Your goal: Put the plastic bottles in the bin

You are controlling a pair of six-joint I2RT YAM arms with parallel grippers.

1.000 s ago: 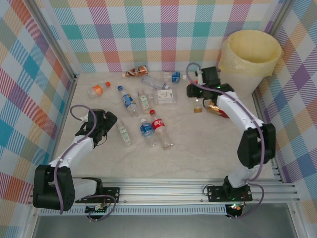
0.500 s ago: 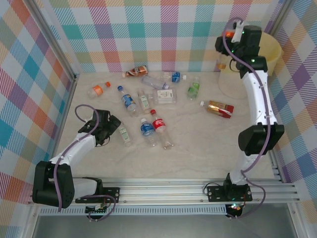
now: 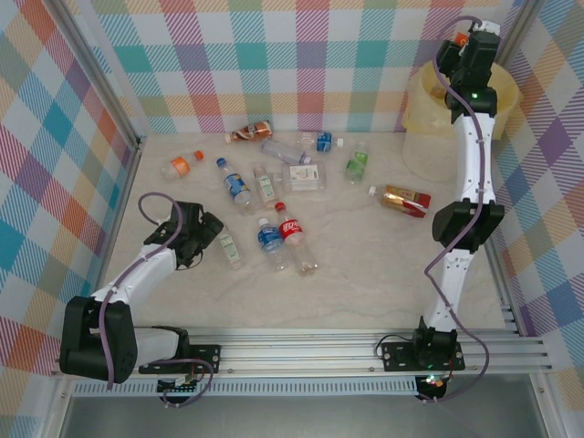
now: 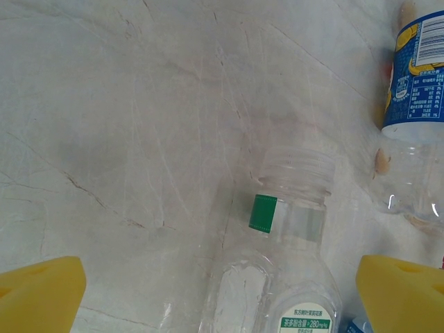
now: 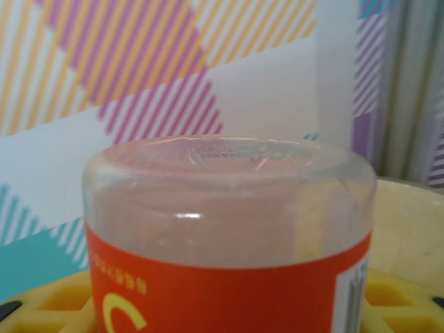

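Since a second ago, right gripper [image 3: 459, 47] carried from beside the bin [image 3: 422, 108] to above its rim.
Top view: plastic bottles [image 3: 292, 226] scattered on table [image 3: 365, 274]; left gripper [image 3: 210, 235] low among them.
Left wrist: fingers [image 4: 38, 295] apart, green-labelled bottle [image 4: 288, 222] lying below.
Right wrist: orange-labelled bottle [image 5: 229, 229] clamped, seen close.

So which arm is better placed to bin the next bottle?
Right. The right hand grips an orange-labelled bottle up at the bin; the left hand hovers open above a clear bottle far from it.
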